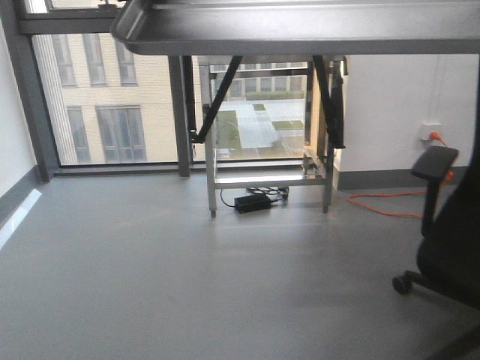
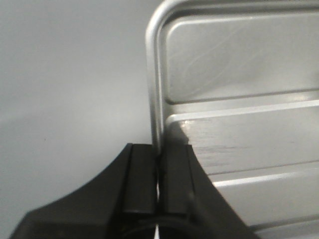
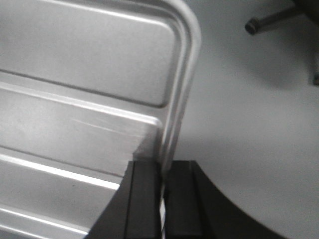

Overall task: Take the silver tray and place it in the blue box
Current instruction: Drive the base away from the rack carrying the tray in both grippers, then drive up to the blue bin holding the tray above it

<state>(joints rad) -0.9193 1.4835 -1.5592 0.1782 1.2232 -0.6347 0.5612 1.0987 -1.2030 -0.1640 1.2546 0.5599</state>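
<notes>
The silver tray (image 1: 300, 30) hangs high across the top of the front view, seen from below. In the left wrist view the silver tray (image 2: 239, 99) shows its ridged base, and my left gripper (image 2: 158, 164) is shut on its left rim. In the right wrist view the silver tray (image 3: 84, 99) fills the left side, and my right gripper (image 3: 162, 179) is shut on its right rim. The blue box is out of view.
Grey floor (image 1: 150, 285) lies below. A metal frame table (image 1: 262, 150) stands by the window, with a black power adapter (image 1: 253, 202) under it. An orange cable (image 1: 382, 199) runs along the right wall. A black office chair (image 1: 446, 240) stands at the right, its castor (image 3: 251, 24) on the floor.
</notes>
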